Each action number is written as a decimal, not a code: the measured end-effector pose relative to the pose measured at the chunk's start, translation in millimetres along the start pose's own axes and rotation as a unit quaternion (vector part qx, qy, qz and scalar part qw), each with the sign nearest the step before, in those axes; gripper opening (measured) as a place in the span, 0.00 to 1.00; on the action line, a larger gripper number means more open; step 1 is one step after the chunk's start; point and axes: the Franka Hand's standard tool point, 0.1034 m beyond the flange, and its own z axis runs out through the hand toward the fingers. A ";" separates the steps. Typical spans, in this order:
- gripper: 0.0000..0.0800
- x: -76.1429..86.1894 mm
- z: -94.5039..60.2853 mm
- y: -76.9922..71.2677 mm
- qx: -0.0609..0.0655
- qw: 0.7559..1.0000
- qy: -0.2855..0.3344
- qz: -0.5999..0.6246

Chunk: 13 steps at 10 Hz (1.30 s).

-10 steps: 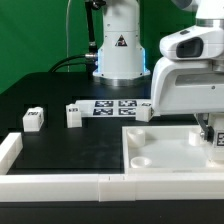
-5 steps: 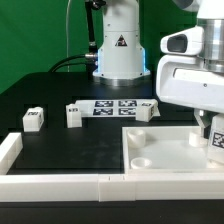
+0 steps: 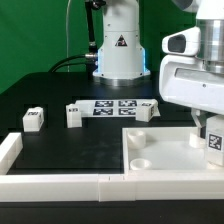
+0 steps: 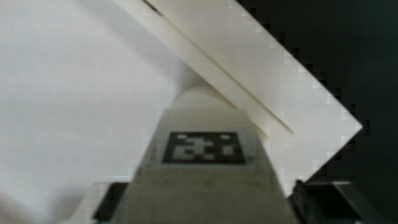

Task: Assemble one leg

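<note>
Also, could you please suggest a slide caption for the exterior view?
The jaws have just let go of one tagged leg standing on the white panel; three loose legs wait on the black table.

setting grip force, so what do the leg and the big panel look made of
The leg: apparently hard white plastic, matte, with a printed black-and-white tag. The panel: likely the same rigid white plastic, smooth, with a moulded round socket and raised rim.
</note>
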 end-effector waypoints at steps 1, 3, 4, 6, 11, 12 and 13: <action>0.78 0.2 0.2 0.9 0.000 0.998 0.002 -0.065; 0.81 0.6 0.6 1.7 0.000 0.976 0.002 -0.216; 0.81 0.4 0.7 1.9 -0.001 0.958 0.002 -0.286; 0.81 -1.5 0.8 0.7 -0.004 0.909 0.003 -0.416; 0.81 3.7 0.6 6.2 -0.021 0.776 -0.003 -0.630; 0.76 4.0 0.7 6.5 -0.022 0.775 -0.003 -0.632; 0.76 4.1 0.8 6.6 -0.022 0.775 -0.003 -0.631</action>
